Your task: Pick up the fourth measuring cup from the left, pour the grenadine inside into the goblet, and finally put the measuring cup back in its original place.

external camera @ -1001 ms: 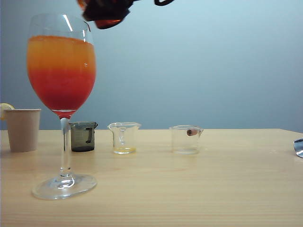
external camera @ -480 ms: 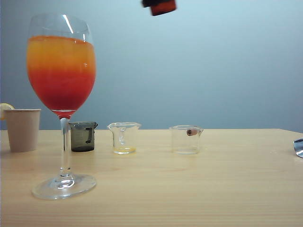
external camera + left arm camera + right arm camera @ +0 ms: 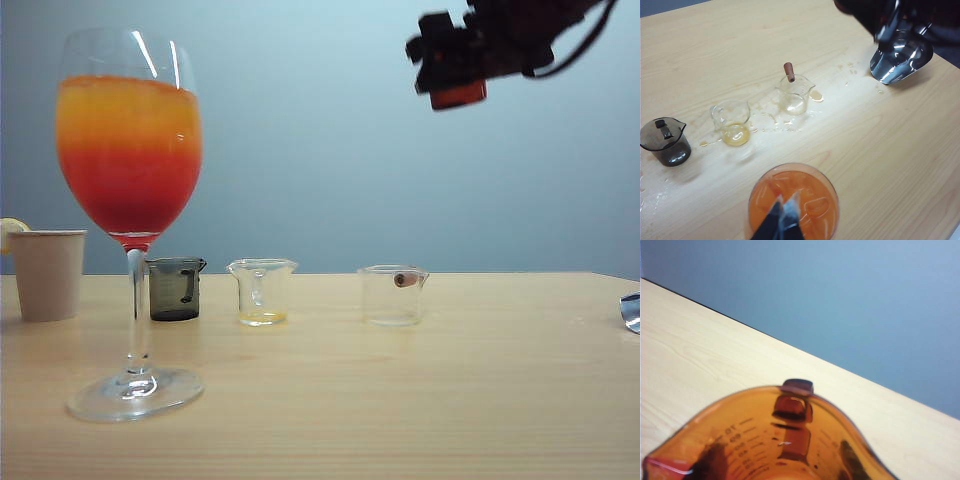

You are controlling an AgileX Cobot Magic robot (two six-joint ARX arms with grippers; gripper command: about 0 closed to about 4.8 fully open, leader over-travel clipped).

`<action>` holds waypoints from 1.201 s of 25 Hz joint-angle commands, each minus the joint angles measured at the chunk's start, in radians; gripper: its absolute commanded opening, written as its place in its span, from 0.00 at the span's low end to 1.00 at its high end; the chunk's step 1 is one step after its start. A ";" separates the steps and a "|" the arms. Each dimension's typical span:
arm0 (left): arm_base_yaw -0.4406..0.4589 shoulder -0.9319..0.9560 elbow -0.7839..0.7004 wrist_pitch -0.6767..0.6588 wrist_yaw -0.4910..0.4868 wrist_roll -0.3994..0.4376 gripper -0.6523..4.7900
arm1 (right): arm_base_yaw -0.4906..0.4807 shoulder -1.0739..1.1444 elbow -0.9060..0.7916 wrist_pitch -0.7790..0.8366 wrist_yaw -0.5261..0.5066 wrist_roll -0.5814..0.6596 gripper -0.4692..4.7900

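The goblet [image 3: 130, 130] stands at the left, its foot near the table's front; the grenadine [image 3: 130, 190] is a red layer under orange juice. From above, the goblet [image 3: 810, 192] shows an orange surface. My right gripper [image 3: 452, 75] hangs high at the upper right, shut on the fourth measuring cup [image 3: 459, 95], well clear of the table. In the right wrist view the amber measuring cup [image 3: 790, 440] fills the foreground, with dark fingers [image 3: 710, 462] showing through its wall. My left gripper [image 3: 785, 212] hovers over the goblet, its fingertips together with nothing between them.
On the table stand a beige paper cup [image 3: 47, 273], a smoky grey cup [image 3: 176, 288], a clear cup with yellow residue [image 3: 262, 291] and a clear cup with a brown handle [image 3: 393, 294]. A shiny metal cup [image 3: 900, 57] sits at the right edge. Wet spills dot the wood.
My right gripper has carried the amber cup from above the goblet's rim across to the right and somewhat lower. The goblet, the other cups and the left gripper have stayed put.
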 commanded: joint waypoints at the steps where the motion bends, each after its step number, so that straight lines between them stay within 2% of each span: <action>1: 0.002 -0.002 0.005 0.010 0.011 -0.026 0.11 | 0.001 -0.008 -0.085 0.158 0.080 0.063 0.09; 3: 0.002 -0.002 0.005 0.010 0.011 -0.070 0.11 | 0.000 -0.003 -0.148 0.219 0.129 0.098 0.09; 7: 0.002 -0.002 0.005 0.010 0.011 -0.070 0.11 | -0.001 0.021 -0.186 0.241 0.150 0.101 0.09; 12: 0.002 -0.002 0.005 0.010 0.011 -0.070 0.11 | -0.015 0.127 -0.218 0.372 0.172 0.141 0.09; 22: 0.002 -0.002 0.005 -0.023 0.012 -0.070 0.11 | -0.091 0.261 -0.222 0.488 0.138 0.161 0.09; 28: 0.002 -0.002 0.005 -0.096 0.097 -0.073 0.11 | -0.115 0.303 -0.222 0.507 0.113 0.182 0.09; 30: 0.002 -0.002 0.005 -0.115 0.098 -0.073 0.11 | -0.122 0.318 -0.222 0.509 0.111 0.183 0.09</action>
